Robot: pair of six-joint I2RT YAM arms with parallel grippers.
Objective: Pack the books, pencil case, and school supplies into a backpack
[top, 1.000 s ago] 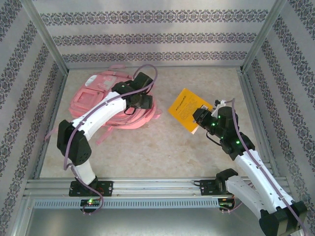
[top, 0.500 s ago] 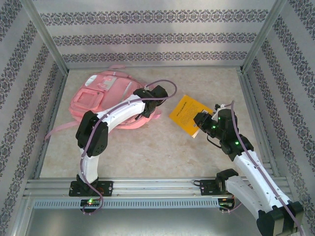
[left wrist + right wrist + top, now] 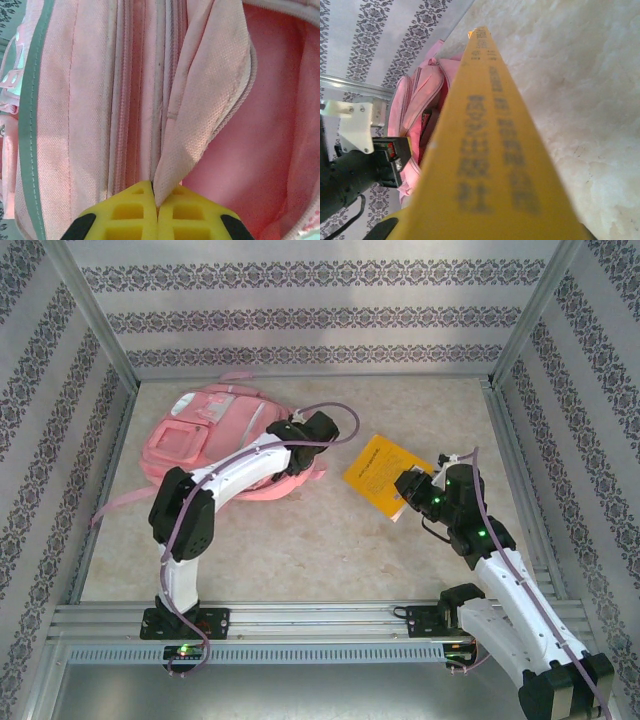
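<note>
The pink backpack (image 3: 195,445) lies at the back left of the table. At its right edge, my left gripper (image 3: 296,458) is shut on a pale pink flap (image 3: 200,100) of the backpack's opening, the fabric pinched between the yellow fingertips (image 3: 135,210). The flap is held up, and the darker pink inside (image 3: 265,145) shows beside it. My right gripper (image 3: 405,498) is shut on the near corner of the yellow-orange book (image 3: 378,470), holding it tilted right of the backpack. In the right wrist view, the book's printed edge (image 3: 490,140) runs toward the backpack (image 3: 420,95). The other books, the pencil case and the supplies are out of view.
Metal frame posts and patterned walls close in the beige table (image 3: 300,540) on three sides. A rail (image 3: 300,625) runs along the near edge by the arm bases. The left arm (image 3: 360,170) stands close beside the held book in the right wrist view.
My left arm turned and came down a little at the backpack's right edge, and is still moving. The right gripper shifted slightly with the yellow-orange book.
</note>
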